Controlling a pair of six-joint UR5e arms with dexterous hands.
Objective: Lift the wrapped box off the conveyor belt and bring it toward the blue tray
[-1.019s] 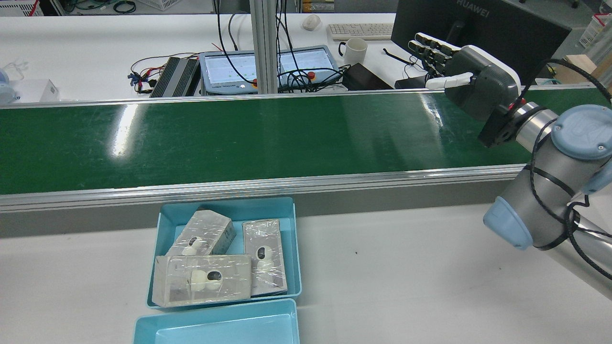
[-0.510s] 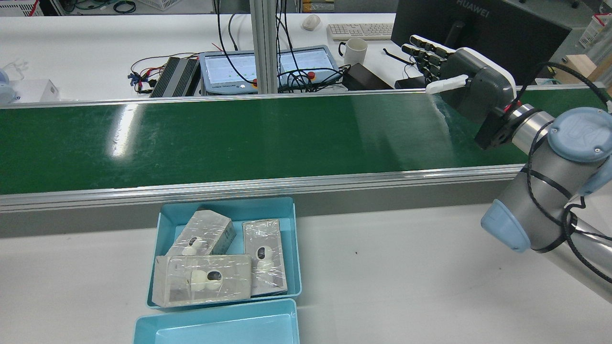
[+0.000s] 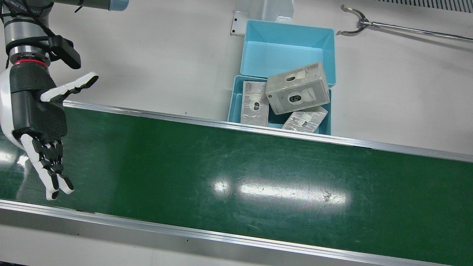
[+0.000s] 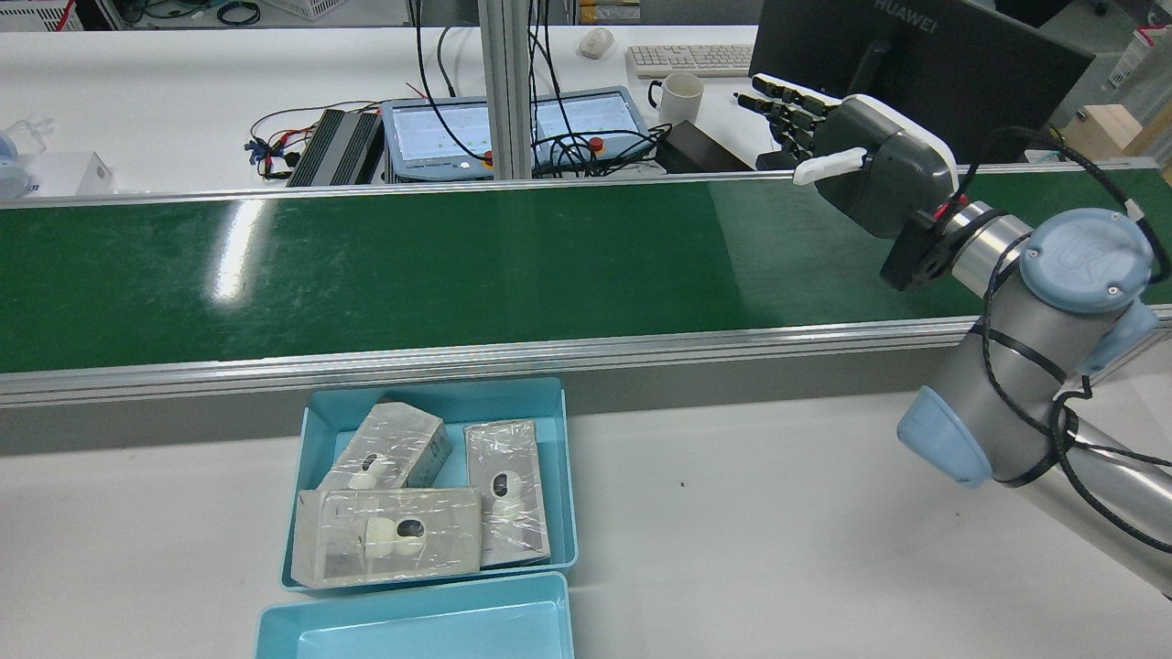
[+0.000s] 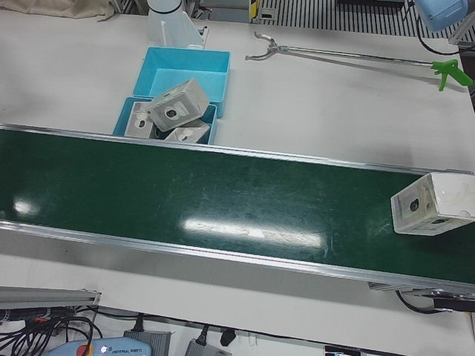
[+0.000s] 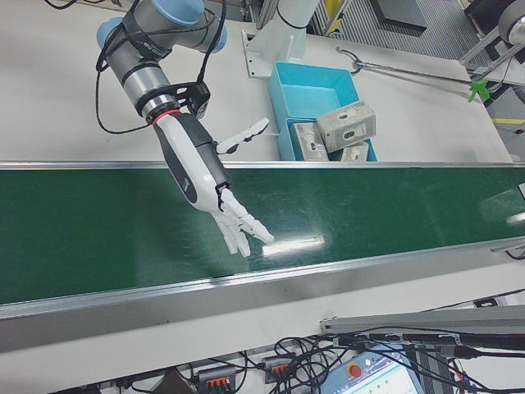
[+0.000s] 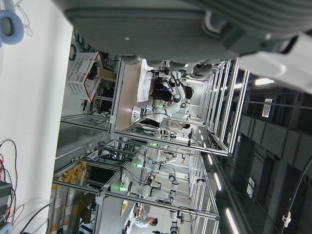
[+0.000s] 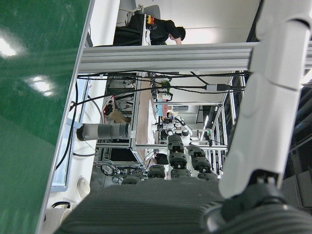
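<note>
Belt (image 3: 236,177) runs under the right robot hand (image 3: 38,122), fingers spread, holding nothing. Tray (image 3: 236,96) off to its side. Box (image 5: 433,205) far down the belt; likely light, stiff, slick wrap; grip opposite long sides.

The conveyor belt (image 4: 458,265) runs left to right across the table. Near its robot-side edge sits a tray (image 4: 558,476) holding three boxes (image 4: 389,540), with a second tray (image 4: 412,631) just nearer (touching it). Another box (image 5: 434,204) rides the belt's far left end; the right hand (image 3: 37,118) hovers over its right end.
</note>
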